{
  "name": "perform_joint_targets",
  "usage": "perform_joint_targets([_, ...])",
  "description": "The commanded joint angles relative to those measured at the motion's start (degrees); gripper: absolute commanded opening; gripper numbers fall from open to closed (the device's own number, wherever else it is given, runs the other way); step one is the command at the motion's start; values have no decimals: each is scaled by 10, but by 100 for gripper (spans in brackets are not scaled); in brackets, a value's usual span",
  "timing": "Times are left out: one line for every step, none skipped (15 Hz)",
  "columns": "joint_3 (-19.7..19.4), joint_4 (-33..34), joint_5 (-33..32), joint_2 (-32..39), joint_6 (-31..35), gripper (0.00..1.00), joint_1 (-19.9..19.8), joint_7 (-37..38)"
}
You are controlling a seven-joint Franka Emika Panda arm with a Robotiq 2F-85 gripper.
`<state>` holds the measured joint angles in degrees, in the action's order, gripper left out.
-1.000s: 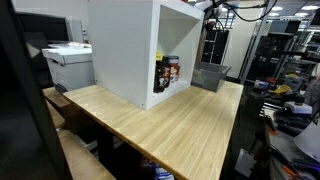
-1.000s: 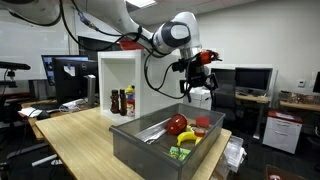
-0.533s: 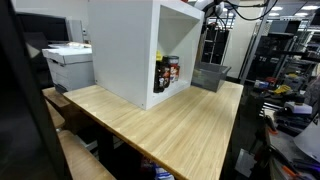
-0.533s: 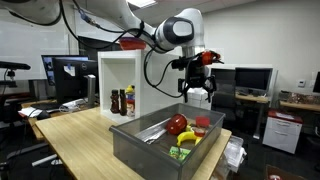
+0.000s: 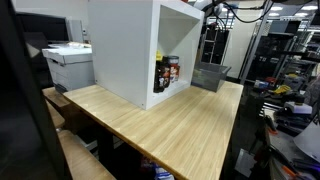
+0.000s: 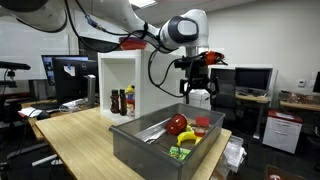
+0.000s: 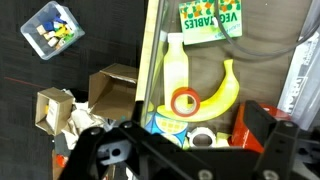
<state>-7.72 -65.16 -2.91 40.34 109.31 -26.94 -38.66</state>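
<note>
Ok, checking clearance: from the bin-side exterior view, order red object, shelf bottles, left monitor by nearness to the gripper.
1. Red object, in the bin below the open gripper.
2. Bottles, in the white shelf.
3. Monitor, far left, behind.

Grey plastic bin (image 6: 128, 140): on the light wooden table (image 6: 70, 125).
White open-fronted cabinet (image 6: 118, 70): on the same table, at 10 o'clock from the bin. Dark sauce bottles (image 6: 122, 102) stand inside, on its floor.
Yellow banana (image 7: 222, 90): in the bin, with a green vegetables carton (image 7: 210, 15) at its 12 o'clock in my wrist view.
My gripper (image 6: 197, 97): above the bin.
Clear plastic box (image 7: 52, 28): outside the bin, at 10 o'clock from the banana.
</note>
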Motion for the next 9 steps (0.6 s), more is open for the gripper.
perform_joint_targets([-3, 56, -4, 35, -27, 100, -1, 6])
perform_joint_targets([-3, 63, -6, 40, -29, 100, 0, 4])
perform_joint_targets([-2, 70, -7, 45, -32, 100, 1, 0])
perform_joint_targets([0, 78, -6, 50, -37, 100, 0, -4])
perform_joint_targets([0, 78, -3, 52, -37, 100, 2, -10])
perform_joint_targets([0, 84, -4, 55, -40, 100, 3, -9])
perform_joint_targets([3, 89, -1, 59, -44, 100, 3, -16])
perform_joint_targets([5, 95, -2, 63, -48, 100, 3, -19])
perform_joint_targets([7, 99, -1, 65, -53, 100, 3, -22])
